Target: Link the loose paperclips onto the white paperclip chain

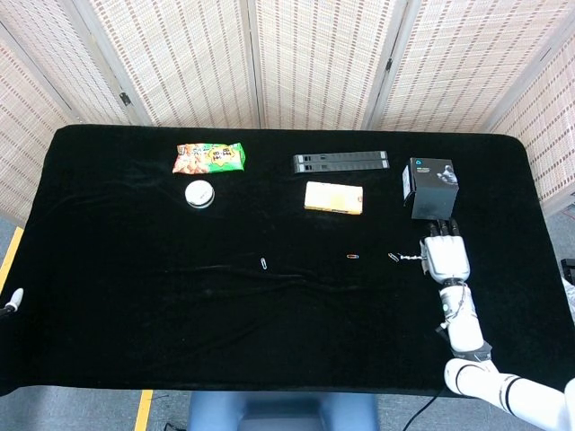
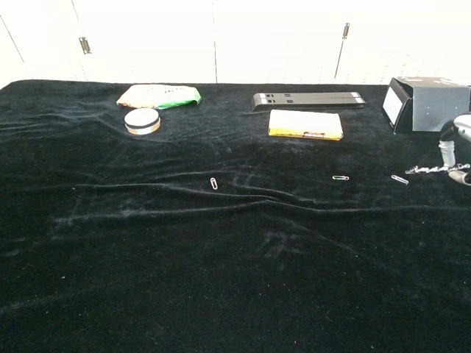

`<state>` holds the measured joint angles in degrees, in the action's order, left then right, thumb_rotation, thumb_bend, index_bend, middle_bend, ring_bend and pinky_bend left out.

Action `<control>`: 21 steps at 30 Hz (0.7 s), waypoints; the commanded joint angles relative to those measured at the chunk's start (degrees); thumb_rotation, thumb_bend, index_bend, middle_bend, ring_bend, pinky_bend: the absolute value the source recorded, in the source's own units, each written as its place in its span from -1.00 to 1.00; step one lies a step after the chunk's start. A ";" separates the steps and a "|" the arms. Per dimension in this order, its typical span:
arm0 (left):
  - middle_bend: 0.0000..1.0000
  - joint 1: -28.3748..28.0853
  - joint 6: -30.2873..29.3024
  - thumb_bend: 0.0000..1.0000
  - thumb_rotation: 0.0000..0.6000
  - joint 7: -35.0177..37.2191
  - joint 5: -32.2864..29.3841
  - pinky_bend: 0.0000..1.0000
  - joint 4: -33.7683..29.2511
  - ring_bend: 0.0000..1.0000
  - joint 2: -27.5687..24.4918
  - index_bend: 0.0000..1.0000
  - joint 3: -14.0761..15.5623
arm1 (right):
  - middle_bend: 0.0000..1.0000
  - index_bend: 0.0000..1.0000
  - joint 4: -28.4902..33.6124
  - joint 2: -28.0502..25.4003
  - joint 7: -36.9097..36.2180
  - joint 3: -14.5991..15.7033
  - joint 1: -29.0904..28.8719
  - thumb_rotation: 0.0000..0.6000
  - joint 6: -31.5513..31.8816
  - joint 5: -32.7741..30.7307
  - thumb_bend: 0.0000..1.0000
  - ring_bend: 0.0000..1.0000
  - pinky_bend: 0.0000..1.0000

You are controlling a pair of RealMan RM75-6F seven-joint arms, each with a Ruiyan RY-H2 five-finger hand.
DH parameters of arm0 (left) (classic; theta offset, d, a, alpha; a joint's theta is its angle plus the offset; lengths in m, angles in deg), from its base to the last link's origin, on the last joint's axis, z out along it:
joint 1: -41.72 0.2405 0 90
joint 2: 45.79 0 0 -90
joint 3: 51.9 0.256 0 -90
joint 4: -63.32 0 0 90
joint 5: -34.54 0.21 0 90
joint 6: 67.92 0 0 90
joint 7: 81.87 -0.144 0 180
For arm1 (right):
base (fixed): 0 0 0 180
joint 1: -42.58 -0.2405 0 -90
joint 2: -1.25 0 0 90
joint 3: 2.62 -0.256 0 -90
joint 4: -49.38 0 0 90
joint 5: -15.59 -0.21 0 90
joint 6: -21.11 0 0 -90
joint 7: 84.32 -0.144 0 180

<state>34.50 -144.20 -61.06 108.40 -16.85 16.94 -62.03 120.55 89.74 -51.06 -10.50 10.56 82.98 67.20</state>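
Observation:
My right hand [image 1: 446,259] is low over the black cloth at the right and pinches one end of the white paperclip chain [image 1: 411,259]. The chain sticks out to the left from the hand, level with the cloth. In the chest view only part of the right hand [image 2: 458,143] shows at the right edge, with the chain [image 2: 434,169] under it. One loose paperclip [image 1: 393,258] lies just off the chain's free end. A second paperclip [image 1: 352,257] lies further left and a third [image 1: 263,263] near the middle. A white tip of my left hand [image 1: 12,300] peeks in at the left edge.
Along the back stand a snack bag [image 1: 208,157], a round tin [image 1: 199,194], a long black bar [image 1: 340,162], a yellow box [image 1: 333,197] and a black box [image 1: 429,187], which is just behind my right hand.

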 commanded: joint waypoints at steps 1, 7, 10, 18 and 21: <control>-0.50 -0.12 0.29 -0.26 1.00 0.12 -0.12 -1.00 0.09 -0.82 -0.03 -0.83 -0.01 | -0.58 0.77 -1.61 1.22 0.14 -0.26 -0.44 1.00 -0.83 -0.02 -0.08 -0.82 -1.00; -0.50 -0.04 0.28 -0.26 1.00 0.69 -0.14 -1.00 0.25 -0.82 -0.14 -0.83 -0.01 | -0.58 0.77 -4.84 3.54 -0.32 -0.67 -1.00 1.00 -2.49 0.01 -0.09 -0.82 -1.00; -0.50 -0.02 0.41 -0.26 1.00 1.05 -0.22 -1.00 0.37 -0.82 -0.20 -0.83 -0.02 | -0.58 0.77 -6.38 4.63 -0.48 -0.85 -1.30 1.00 -3.21 0.20 -0.09 -0.81 -1.00; -0.50 0.13 0.20 -0.26 1.00 1.66 -0.29 -1.00 0.61 -0.82 -0.29 -0.83 -0.10 | -0.58 0.77 -7.55 5.53 -0.82 -1.21 -1.18 1.00 -3.48 0.81 -0.09 -0.82 -1.00; -0.50 0.14 0.07 -0.26 1.00 1.54 -0.12 -1.00 0.54 -0.82 -0.26 -0.83 -0.05 | -0.58 0.77 -6.12 4.62 -1.66 -1.34 -0.49 1.00 -2.31 1.73 -0.08 -0.81 -1.00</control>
<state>34.64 -144.12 -59.52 108.28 -16.31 16.68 -62.08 113.88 94.76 -52.37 -11.77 9.76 80.20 68.54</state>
